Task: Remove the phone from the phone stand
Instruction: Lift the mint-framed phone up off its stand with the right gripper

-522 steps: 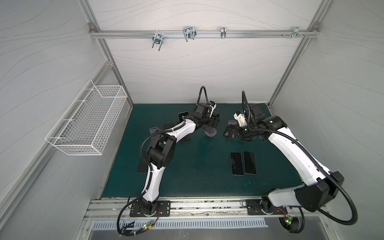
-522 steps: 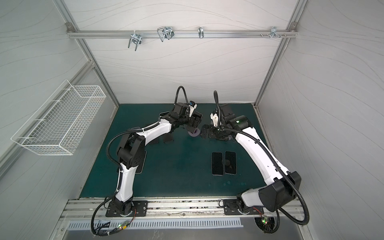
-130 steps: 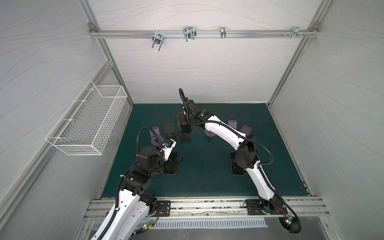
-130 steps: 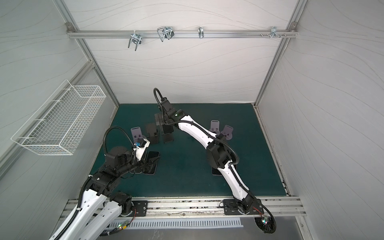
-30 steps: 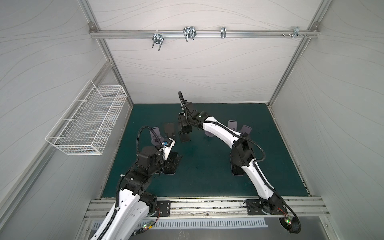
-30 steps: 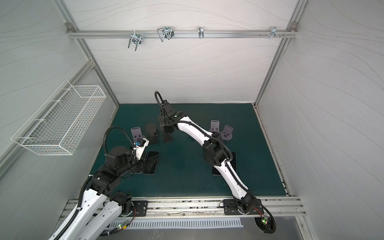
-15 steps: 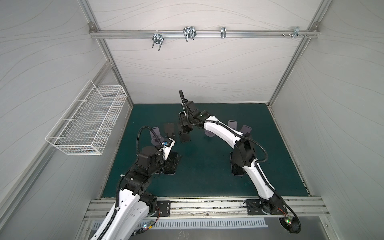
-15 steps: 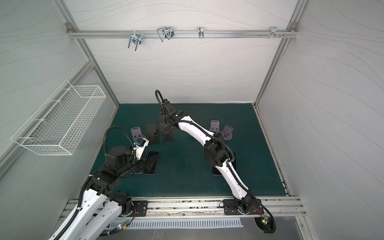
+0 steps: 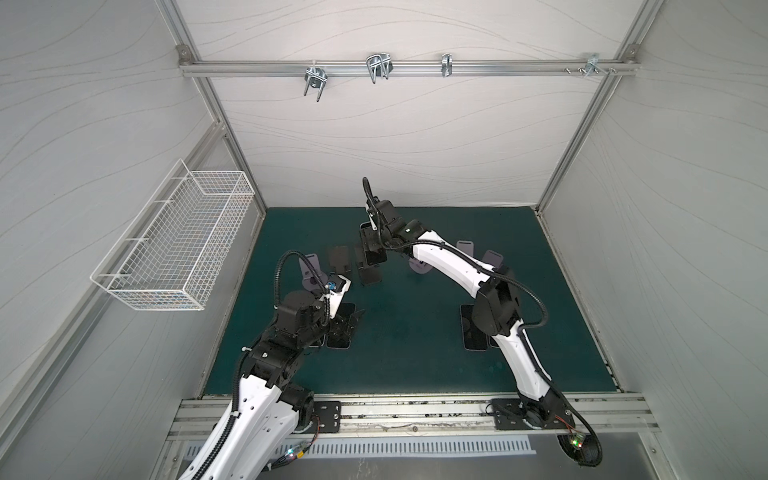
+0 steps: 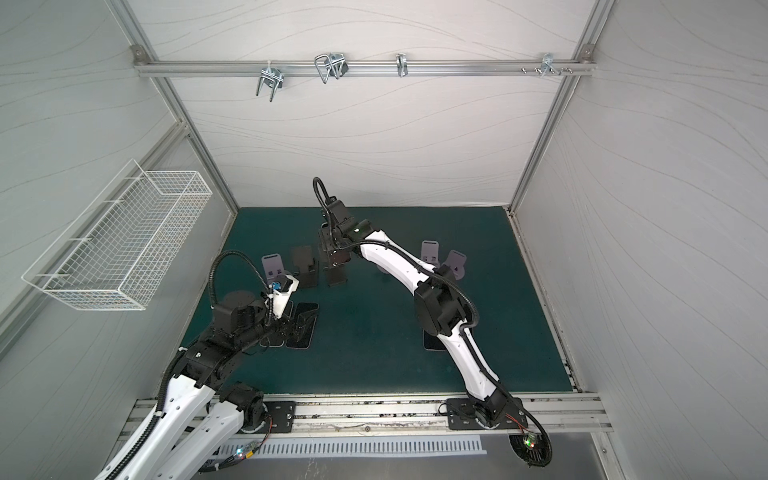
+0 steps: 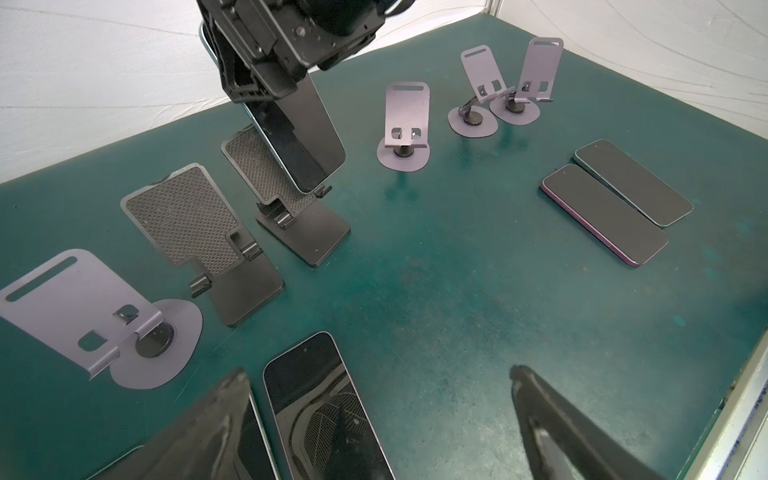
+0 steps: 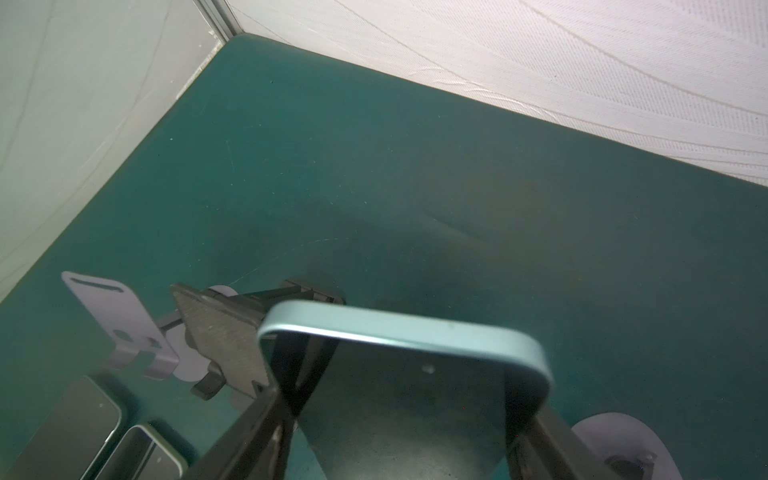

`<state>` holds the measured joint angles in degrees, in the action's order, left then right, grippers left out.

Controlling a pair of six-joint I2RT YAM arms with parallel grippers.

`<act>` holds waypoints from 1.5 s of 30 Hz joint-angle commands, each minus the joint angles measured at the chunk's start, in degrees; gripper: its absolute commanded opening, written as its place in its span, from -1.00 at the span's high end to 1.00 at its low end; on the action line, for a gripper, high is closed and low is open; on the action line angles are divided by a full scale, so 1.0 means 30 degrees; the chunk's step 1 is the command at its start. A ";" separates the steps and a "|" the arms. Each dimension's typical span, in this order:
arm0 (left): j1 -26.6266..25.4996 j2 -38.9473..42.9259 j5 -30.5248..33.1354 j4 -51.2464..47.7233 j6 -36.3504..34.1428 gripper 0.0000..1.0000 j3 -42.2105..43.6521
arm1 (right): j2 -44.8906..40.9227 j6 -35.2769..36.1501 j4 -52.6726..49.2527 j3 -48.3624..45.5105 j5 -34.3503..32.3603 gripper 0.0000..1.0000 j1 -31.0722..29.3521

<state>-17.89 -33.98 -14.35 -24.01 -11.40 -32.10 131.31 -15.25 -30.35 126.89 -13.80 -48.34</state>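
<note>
The right claw has crossed to the back edge of the mat, left of middle, and pinches the phone by its sides, its foot near the stand's lip: lift clear of that lip before swinging away; left claw hangs spread.

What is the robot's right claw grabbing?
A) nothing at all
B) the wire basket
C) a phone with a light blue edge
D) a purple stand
C: the right gripper is shut on the two sides of the phone with the light blue edge, by the black phone stand.
</note>
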 commanded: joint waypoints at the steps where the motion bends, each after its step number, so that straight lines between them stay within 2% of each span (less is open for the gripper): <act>1: -0.0050 -0.0147 -0.0518 0.0839 -0.0519 -0.98 -0.1106 | -0.2062 -0.0378 0.1262 -0.0507 0.0128 -0.27 0.0098; 18: -0.0097 -0.1861 -0.0963 0.2080 -0.0075 -0.98 -0.1900 | -0.6754 -0.1011 0.1986 -0.6231 0.0587 -0.12 0.0669; 27: -0.0667 -0.3388 -0.0469 0.3452 0.0422 -0.98 -0.2035 | -0.9422 -0.1214 0.1754 -0.9405 0.0884 -0.06 0.1033; 30: -0.1156 -0.3921 -0.0282 0.3734 0.0553 -0.97 -0.2177 | -1.0097 -0.1301 0.1417 -1.0127 0.1184 0.06 0.1128; 37: -0.3102 -0.4856 0.1295 0.5044 0.1350 -0.98 -0.1973 | -1.1909 -0.2206 0.0310 -1.1906 0.1695 0.07 0.1561; 45: -0.5476 -0.5781 0.3436 0.6426 0.2331 -0.96 -0.1658 | -1.4399 -0.2457 -0.0946 -1.4208 0.2094 0.19 0.1674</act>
<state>-32.34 -50.76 -7.73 -9.23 -5.52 -35.94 92.25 -21.58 -32.16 85.52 -8.51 -43.66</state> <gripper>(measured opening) 0.982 0.735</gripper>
